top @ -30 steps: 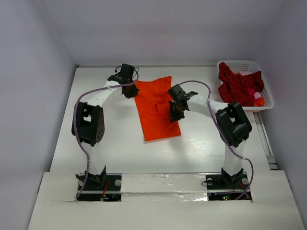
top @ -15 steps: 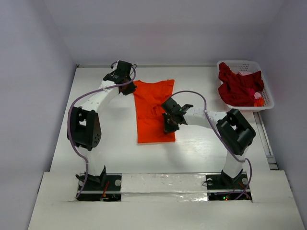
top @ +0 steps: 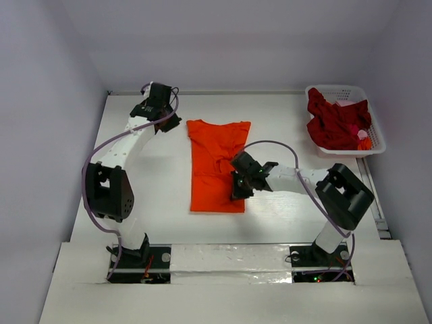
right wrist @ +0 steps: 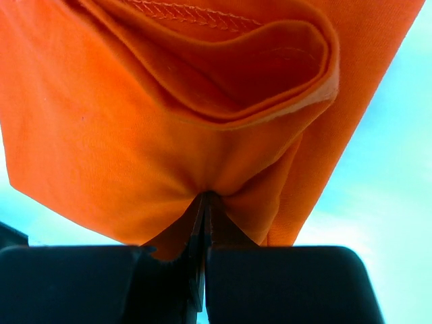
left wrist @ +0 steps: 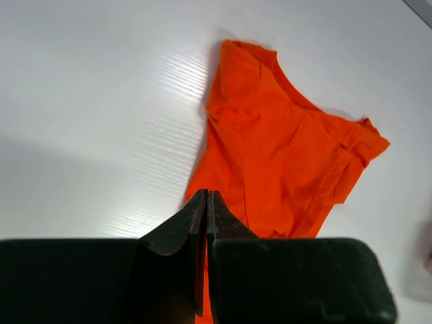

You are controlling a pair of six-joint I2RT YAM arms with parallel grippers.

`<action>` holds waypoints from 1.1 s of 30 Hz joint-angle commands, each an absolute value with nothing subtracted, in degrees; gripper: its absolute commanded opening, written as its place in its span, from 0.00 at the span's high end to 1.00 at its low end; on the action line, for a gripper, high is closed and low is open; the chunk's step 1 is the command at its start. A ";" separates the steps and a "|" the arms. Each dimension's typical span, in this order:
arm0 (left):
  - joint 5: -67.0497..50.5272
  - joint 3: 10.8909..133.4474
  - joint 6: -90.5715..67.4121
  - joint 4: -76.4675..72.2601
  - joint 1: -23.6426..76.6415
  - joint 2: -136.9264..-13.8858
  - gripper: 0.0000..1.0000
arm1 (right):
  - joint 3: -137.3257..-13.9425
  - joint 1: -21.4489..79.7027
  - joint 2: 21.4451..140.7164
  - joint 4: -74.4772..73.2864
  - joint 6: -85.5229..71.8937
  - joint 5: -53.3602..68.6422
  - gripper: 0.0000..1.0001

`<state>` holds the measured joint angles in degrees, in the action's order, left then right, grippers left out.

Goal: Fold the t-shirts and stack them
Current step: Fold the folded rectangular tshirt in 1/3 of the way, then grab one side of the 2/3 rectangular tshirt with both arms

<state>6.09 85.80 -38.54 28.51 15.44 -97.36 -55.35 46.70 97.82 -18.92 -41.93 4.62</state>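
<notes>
The bright orange t-shirt [top: 217, 165] lies lengthwise at the table's middle, with a fold bunched along its right side. My right gripper [top: 237, 190] is shut on that right edge near the hem; in the right wrist view the cloth [right wrist: 169, 135] puckers into the closed tips of the gripper [right wrist: 206, 197]. My left gripper [top: 169, 123] is shut and holds nothing, just left of the shirt's far left corner. In the left wrist view its gripper [left wrist: 206, 194] hangs over the flat orange shirt [left wrist: 283, 155]. The dark crimson t-shirt [top: 334, 121] lies crumpled in the basket.
The white lattice basket [top: 378, 138] stands at the far right by the table's edge, with a small pink and orange item [top: 364, 140] beside the crimson shirt. Walls close in the back and both sides. Bare table [top: 142, 196] lies left of the orange shirt.
The right gripper has dragged the orange shirt's near end left and toward the bases, so the shirt lies straighter. The left gripper has drawn left, off the shirt's corner.
</notes>
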 commanded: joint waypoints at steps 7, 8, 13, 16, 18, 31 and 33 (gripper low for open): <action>7.03 83.76 -37.00 29.36 13.54 -92.90 1.00 | -48.34 51.50 94.58 -23.56 -43.94 4.13 1.00; 6.86 83.41 -37.00 29.01 13.54 -92.47 1.00 | -47.82 51.50 94.40 -23.47 -44.73 4.04 1.00; 6.77 81.56 -37.09 28.48 13.01 -91.32 1.00 | -43.43 53.79 92.55 -21.98 -47.98 4.22 1.00; 6.68 80.95 -37.00 28.39 12.48 -90.79 1.00 | -41.31 55.01 91.41 -20.83 -49.83 4.75 1.00; 6.50 80.86 -36.91 28.39 12.48 -90.70 1.00 | -39.82 55.02 90.62 -21.00 -50.45 4.40 1.00; 5.89 81.56 -36.30 27.95 11.43 -91.84 1.00 | -38.32 55.55 82.45 -28.82 -53.79 -3.78 1.00; 5.89 81.74 -36.12 27.95 11.43 -92.37 1.00 | -38.50 55.55 82.00 -28.83 -53.44 -3.78 1.00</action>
